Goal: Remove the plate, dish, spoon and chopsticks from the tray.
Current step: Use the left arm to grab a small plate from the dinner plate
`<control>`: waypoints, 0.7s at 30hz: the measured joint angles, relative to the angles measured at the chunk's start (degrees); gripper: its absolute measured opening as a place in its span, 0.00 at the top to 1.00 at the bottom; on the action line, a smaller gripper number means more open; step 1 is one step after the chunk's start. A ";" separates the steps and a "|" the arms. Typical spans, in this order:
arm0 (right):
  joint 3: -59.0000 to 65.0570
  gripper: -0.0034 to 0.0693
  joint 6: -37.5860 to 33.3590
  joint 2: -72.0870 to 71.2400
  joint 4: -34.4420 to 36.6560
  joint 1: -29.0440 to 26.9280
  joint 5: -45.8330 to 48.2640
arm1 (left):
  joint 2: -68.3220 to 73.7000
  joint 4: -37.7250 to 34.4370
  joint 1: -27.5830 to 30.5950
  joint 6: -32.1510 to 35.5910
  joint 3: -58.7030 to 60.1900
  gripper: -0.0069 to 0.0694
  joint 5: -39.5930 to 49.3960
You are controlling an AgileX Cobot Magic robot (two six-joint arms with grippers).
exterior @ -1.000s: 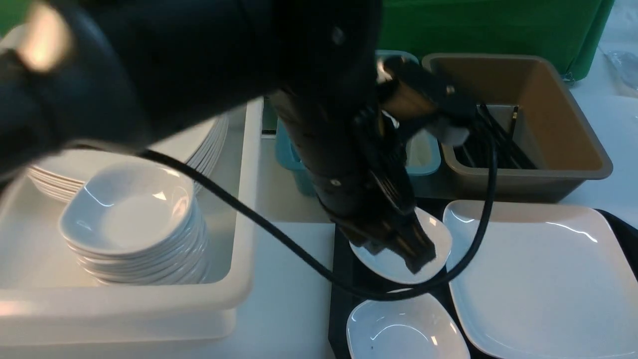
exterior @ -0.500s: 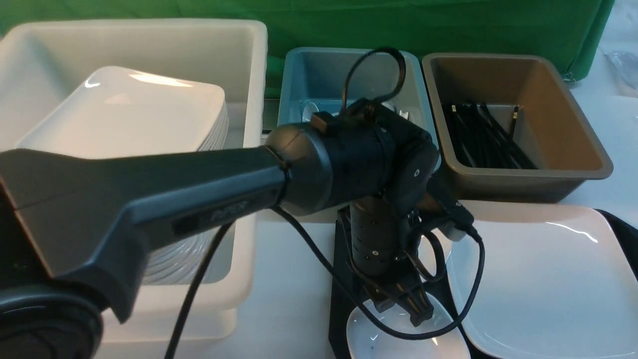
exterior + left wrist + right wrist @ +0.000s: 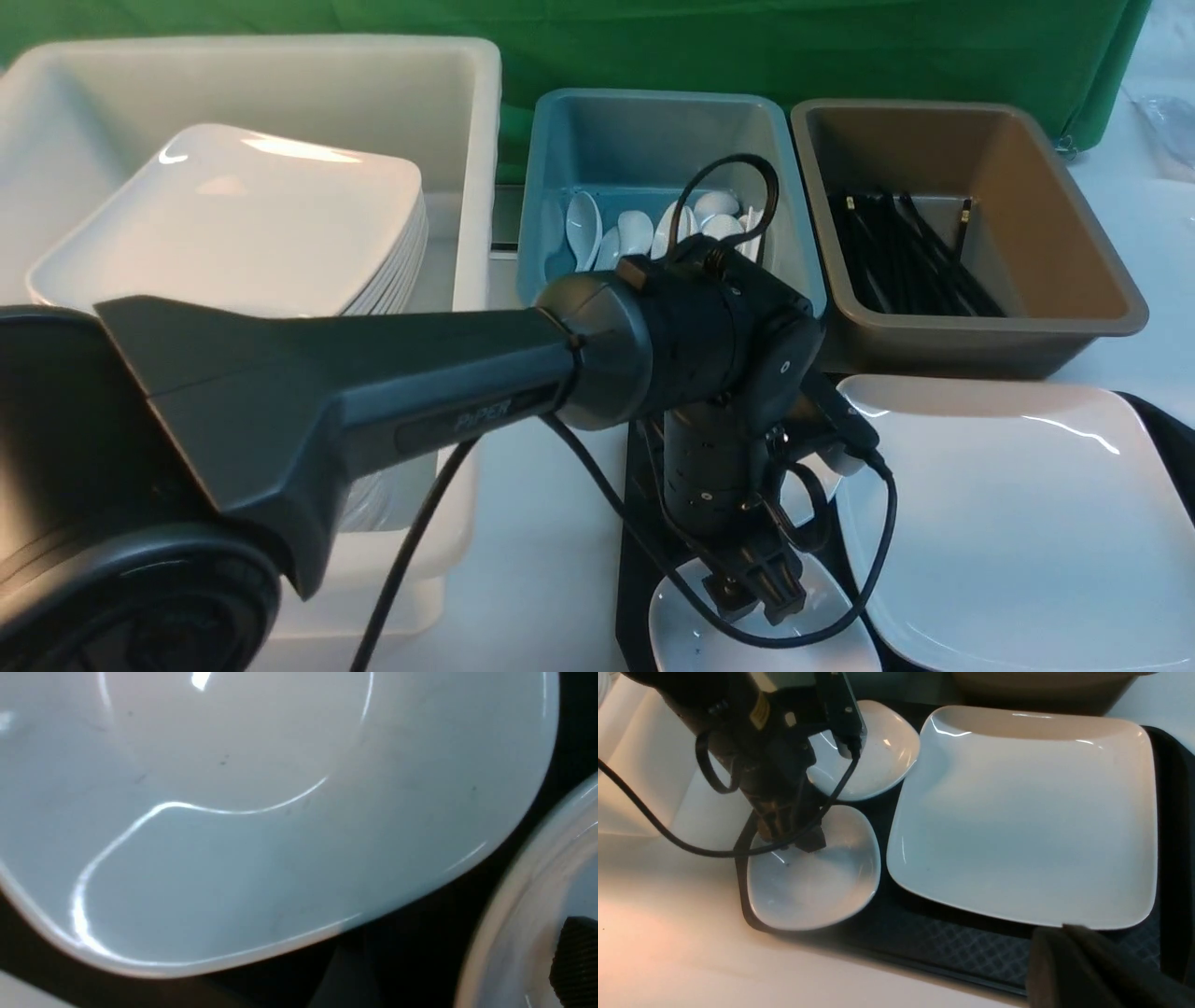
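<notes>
Reaching down at the near dish (image 3: pixel 817 891) on the tray (image 3: pixel 952 947), the left gripper (image 3: pixel 758 590) has its jaws open, though how wide they stand I cannot tell; the right gripper (image 3: pixel 1083 966) is closed, with nothing seen in it. Spoons (image 3: pixel 635 233) lie in the blue tub (image 3: pixel 653 140), chopsticks (image 3: pixel 906 261) in the brown tub (image 3: pixel 1055 243). Left to clear, I judge: the near dish, the far dish (image 3: pixel 878 751) and the plate (image 3: pixel 1018 523), all on the tray

We see the big white plate (image 3: pixel 1018 523) lying flat on the right side of the black tray (image 3: pixel 952 947). A small white dish (image 3: pixel 822 891) and a second dish (image 3: pixel 878 756) sit on the tray's left side.
</notes>
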 joint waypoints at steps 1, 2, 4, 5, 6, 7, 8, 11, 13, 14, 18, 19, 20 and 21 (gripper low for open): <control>0.00 0.90 0.00 0.00 0.00 0.00 -0.05 | 0.26 -0.49 0.00 0.00 0.00 0.23 0.21; 0.00 0.90 0.00 0.00 0.00 0.00 -0.05 | 0.25 -0.58 0.00 0.00 0.00 0.23 0.28; 0.04 0.90 -0.07 0.00 0.00 0.00 -0.15 | 0.57 -1.39 0.00 0.00 0.00 0.30 1.24; 0.04 0.90 -0.12 0.00 -0.05 0.00 -0.20 | 0.65 -1.65 0.00 0.00 -0.01 0.36 1.94; 0.04 0.90 -0.12 0.00 -0.05 0.00 -0.20 | 0.65 -1.71 0.00 0.00 -0.01 0.38 2.09; 0.04 0.90 -0.12 0.00 -0.05 0.00 -0.20 | 0.65 -1.92 0.00 0.00 -0.01 0.50 3.23; 0.04 0.90 -0.14 0.00 -0.05 0.00 -0.26 | 0.65 -2.07 0.00 -0.12 -0.07 0.60 3.92; 0.04 0.90 -0.18 0.00 -0.05 0.00 -0.39 | 0.15 -3.37 0.10 -0.26 -0.54 0.71 5.86; 0.04 0.90 -0.18 0.00 -0.05 0.00 -0.46 | -0.07 -3.41 0.10 -0.26 -0.62 0.72 5.99; 0.04 0.90 -0.18 0.00 0.00 0.00 -0.54 | -0.31 -3.48 0.10 -0.26 -0.62 0.72 6.16; 0.04 0.90 -0.18 0.00 0.00 0.00 -0.66 | -1.89 -3.25 0.10 -0.26 -0.62 0.76 6.92; 0.04 0.90 -0.18 0.00 0.00 0.00 -0.66 | -3.02 -3.11 0.10 -0.26 -0.68 0.80 7.13; 0.04 0.90 -0.18 0.00 0.00 0.00 -0.66 | -3.96 -2.85 0.10 -0.26 -0.75 0.83 7.13; 0.04 0.90 -0.18 0.00 0.00 0.00 -0.66 | -5.68 -2.70 0.10 -0.32 -1.13 0.86 7.58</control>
